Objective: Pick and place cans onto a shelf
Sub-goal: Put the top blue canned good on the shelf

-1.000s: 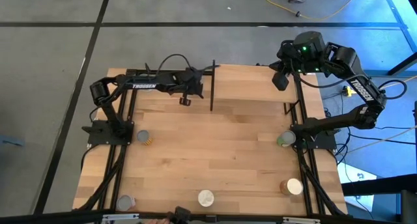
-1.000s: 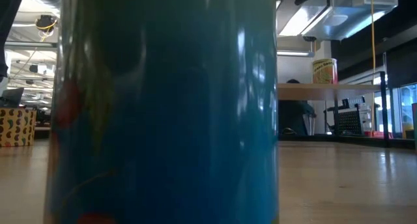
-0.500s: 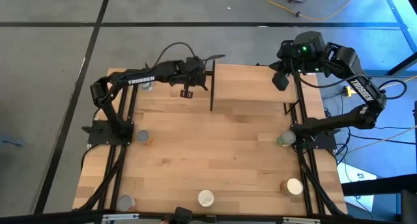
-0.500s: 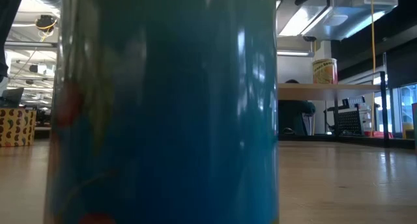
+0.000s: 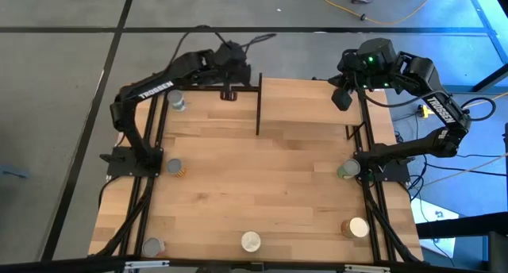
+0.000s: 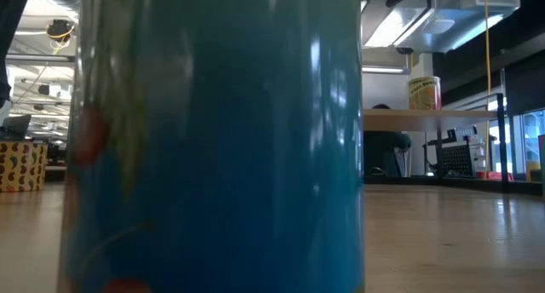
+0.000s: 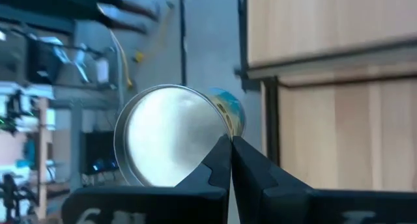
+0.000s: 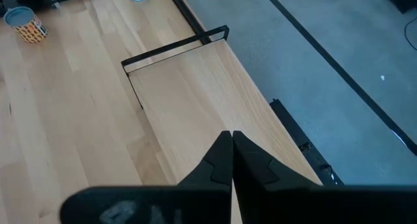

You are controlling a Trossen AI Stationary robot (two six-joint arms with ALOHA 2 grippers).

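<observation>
1. Your left gripper [image 5: 228, 92] sat at the table's far edge, just left of the shelf [image 5: 305, 98], with its fingers shut on the rim of a can. In the left wrist view the fingertips [image 7: 229, 160] pinched a silver-lidded can [image 7: 171, 134] at its rim.

2. Your right gripper [image 8: 231, 160] waited over the shelf's far right corner, clenched on nothing.

3. The shelf surface looked bare from above. The low view, though, showed a yellow can [image 6: 424, 93] standing on a raised board in the distance; I could not tell whether that board was the shelf.

4. The other cans stood well apart on the tabletop: one at the far left corner [image 5: 176, 101], one by the left arm's base [image 5: 175, 168], a green one by the right base [image 5: 347, 171], and three along the near edge [image 5: 251, 241].

5. Every other can I could judge stood upright, long axis vertical, lid facing up.

6. I judged the main risk to be the clenched left fingers: lowered onto the corner can that way, they would strike the lid or shove the can off the table's edge.

7. I judged a second risk in the shelf's black posts, which could snag the left arm on a swing across.
</observation>
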